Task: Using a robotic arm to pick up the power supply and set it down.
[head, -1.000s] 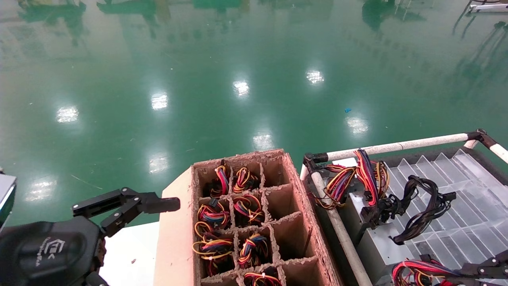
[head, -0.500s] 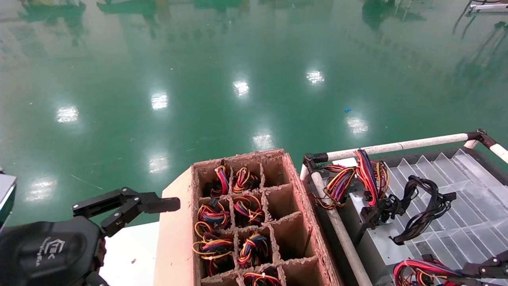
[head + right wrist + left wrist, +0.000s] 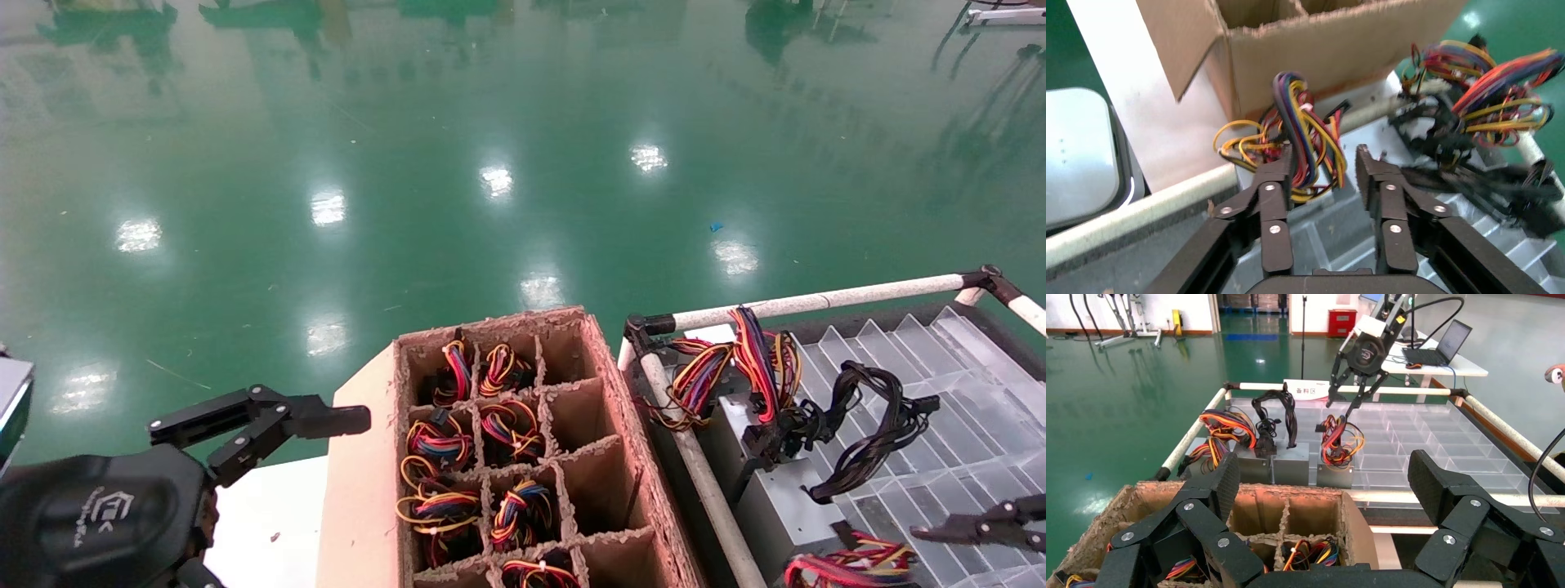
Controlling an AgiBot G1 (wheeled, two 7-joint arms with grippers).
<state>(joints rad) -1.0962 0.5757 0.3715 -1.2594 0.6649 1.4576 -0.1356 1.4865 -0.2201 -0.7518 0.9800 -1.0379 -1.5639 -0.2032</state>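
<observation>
Head view: the right tool (image 3: 981, 529) sits at about 4 o'clock, its thin fingers over the clear tray (image 3: 940, 359), beside the power supply (image 3: 850, 559) at the bottom edge, whose coloured wires poke up. A second ago those fingers lay lower, across the wires. The left tool (image 3: 270, 425) hangs spread at 8 o'clock beside the cardboard box (image 3: 523, 457), unchanged.

Left wrist view: the right tool (image 3: 1350, 407) hangs just above the power supply (image 3: 1335, 474).

Right wrist view: the right tool (image 3: 1324, 168) is partly spread, wire bundle (image 3: 1303, 153) between its fingers.
</observation>
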